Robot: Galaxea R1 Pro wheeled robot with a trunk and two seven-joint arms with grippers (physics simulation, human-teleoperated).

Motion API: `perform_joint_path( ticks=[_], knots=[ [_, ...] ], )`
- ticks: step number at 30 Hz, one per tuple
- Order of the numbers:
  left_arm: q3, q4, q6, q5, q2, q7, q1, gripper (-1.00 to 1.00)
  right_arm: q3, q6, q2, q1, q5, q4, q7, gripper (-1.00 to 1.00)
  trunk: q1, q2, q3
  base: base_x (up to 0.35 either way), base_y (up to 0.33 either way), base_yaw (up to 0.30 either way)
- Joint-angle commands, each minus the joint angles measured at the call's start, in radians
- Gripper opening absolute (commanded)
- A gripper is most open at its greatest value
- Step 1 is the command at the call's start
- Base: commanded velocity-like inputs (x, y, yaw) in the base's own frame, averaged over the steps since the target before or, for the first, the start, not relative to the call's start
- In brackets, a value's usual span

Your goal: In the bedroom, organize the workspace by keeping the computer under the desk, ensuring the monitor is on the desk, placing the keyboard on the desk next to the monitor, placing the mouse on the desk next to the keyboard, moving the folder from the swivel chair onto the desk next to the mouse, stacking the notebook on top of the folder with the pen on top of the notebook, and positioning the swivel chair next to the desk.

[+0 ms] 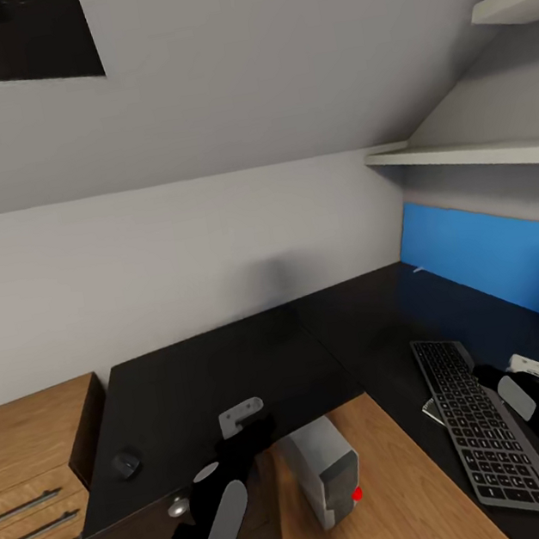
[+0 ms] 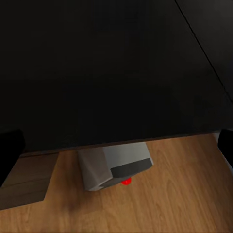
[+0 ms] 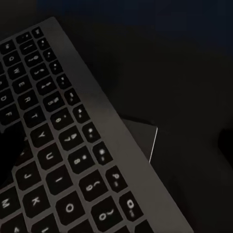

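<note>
You have the keyboard point(image 1: 483, 424) on the desk's point(image 1: 233, 371) right wing, mouse point(image 1: 125, 464) far left, computer point(image 1: 322, 470) underneath.

Soft even light in the head view; wrist views dim, murky.

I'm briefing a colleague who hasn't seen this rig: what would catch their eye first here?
Probably the bright-blue panel, seemingly a desk divider seen obliquely, standing along the far right edge of the glossy black desk. Next, the silver-grey keyboard lying on the desk in front of it, overlapping a thin pale notebook. Then the light-grey computer with a red light, on the wooden floor beneath the desk edge, and the small black mouse near the desk's left corner.
</note>
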Motion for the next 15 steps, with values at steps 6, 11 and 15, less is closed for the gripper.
perform_joint_path(
  ticks=[6, 11, 15],
  knots=[
    [-0.001, -0.001, 0.002, 0.009, 0.000, 0.009, -0.001, 1.00, 0.000, 0.005, 0.001, 0.000, -0.009, -0.002, -0.005, 1.00, 0.023, -0.043, -0.020, 0.000, 0.000, 0.000],
    [-0.001, 0.000, 0.002, 0.009, 0.000, 0.009, -0.001, 1.00, -0.001, 0.005, 0.001, 0.000, -0.009, -0.002, -0.006, 1.00, 0.042, -0.078, -0.036, 0.000, 0.000, 0.000],
    [-0.001, 0.001, 0.002, 0.009, 0.000, 0.010, -0.001, 1.00, -0.001, 0.005, 0.002, 0.000, -0.009, -0.002, -0.004, 1.00, 0.058, -0.106, -0.048, 0.000, 0.000, 0.000]
  ],
)
